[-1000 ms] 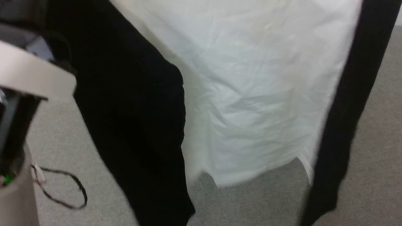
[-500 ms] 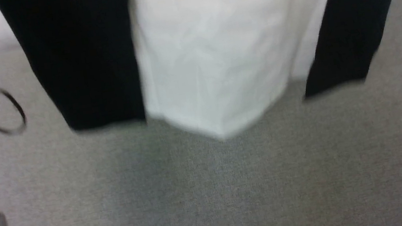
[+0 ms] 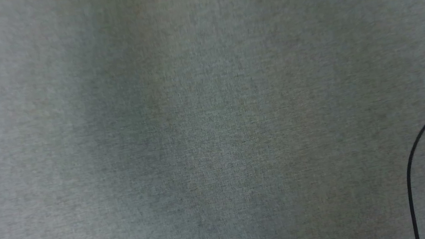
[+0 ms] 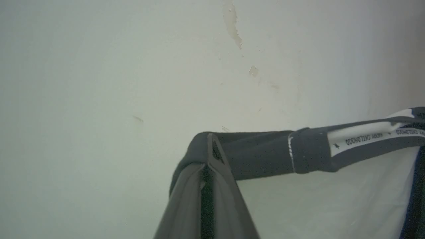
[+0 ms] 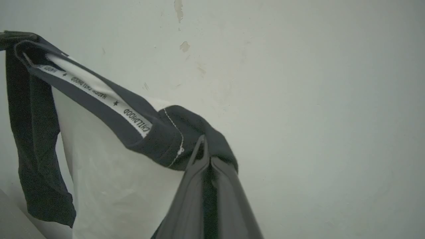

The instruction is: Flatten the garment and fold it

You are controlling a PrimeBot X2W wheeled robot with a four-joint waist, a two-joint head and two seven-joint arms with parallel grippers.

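so the left gripper (image 4: 211,146) and the right gripper (image 5: 204,152) each pinch one black shoulder of the garment (image 5: 109,172) in closed jaws, and it hangs spread before the pale wall (image 4: 99,66), probably so its weight pulls the wrinkles out.

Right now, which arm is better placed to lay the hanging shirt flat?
Neither alone, probably: left gripper and right gripper each pinch a black shoulder of the garment, neckband stretched between them. Lower both together.

Open grey surface (image 3: 215,136), cable (image 3: 411,159) at right
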